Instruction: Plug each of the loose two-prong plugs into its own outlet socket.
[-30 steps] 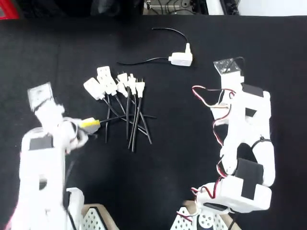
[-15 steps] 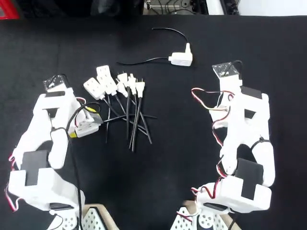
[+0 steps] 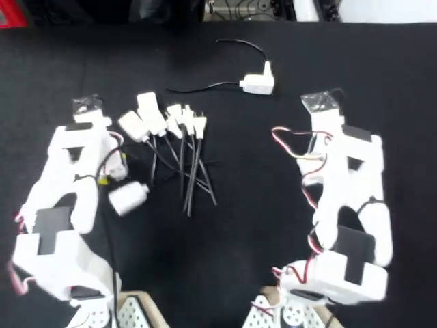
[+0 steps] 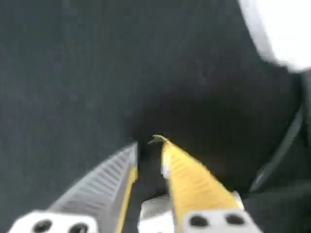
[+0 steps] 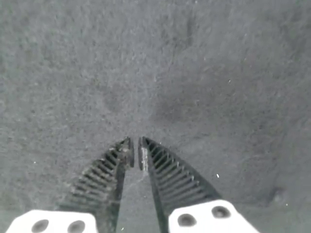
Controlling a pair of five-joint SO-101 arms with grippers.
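Observation:
Several white two-prong plugs (image 3: 186,117) on black cords lie bunched at the table's middle left, prongs pointing to the far side. Three white outlet sockets (image 3: 134,126) lie just left of them. One more white plug and socket pair (image 3: 258,83) lies joined together farther back. My left arm (image 3: 68,171) stands just left of the sockets. My left gripper (image 4: 148,143), with one yellow finger, is partly open low over the cloth and holds nothing; a white socket body (image 4: 279,29) and cords (image 4: 286,145) lie close beside it. My right gripper (image 5: 135,144) is shut over bare cloth.
Black cloth (image 3: 246,205) covers the table. The right arm (image 3: 348,178) stands at the right, away from the plugs, with red and white wires (image 3: 293,140) looping off its side. Bare cloth lies between the two arms and in front of the cords.
My left arm has swung from a blurred pose at the left edge and lowered toward the cloth, ending beside the sockets. The right arm and the plugs stay where they were.

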